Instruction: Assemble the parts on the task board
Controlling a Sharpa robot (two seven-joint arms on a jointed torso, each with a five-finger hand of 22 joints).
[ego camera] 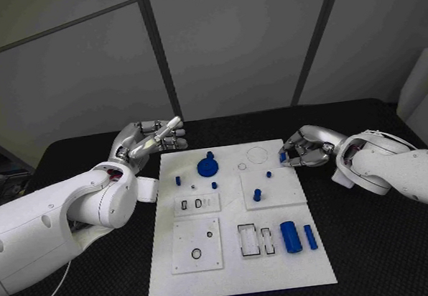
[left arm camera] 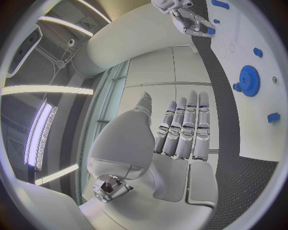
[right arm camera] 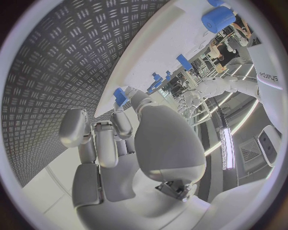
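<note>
At the task board's (ego camera: 239,275) far right edge, the right hand (ego camera: 306,147) pinches a small blue part (ego camera: 283,157); lower it squarely over its seat. The left hand (ego camera: 149,140) hovers flat, fingers extended, holding nothing.

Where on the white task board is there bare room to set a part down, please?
Free: the near strip of the white task board, below the blue cylinders. Crowded: around the blue gear and the middle.
</note>
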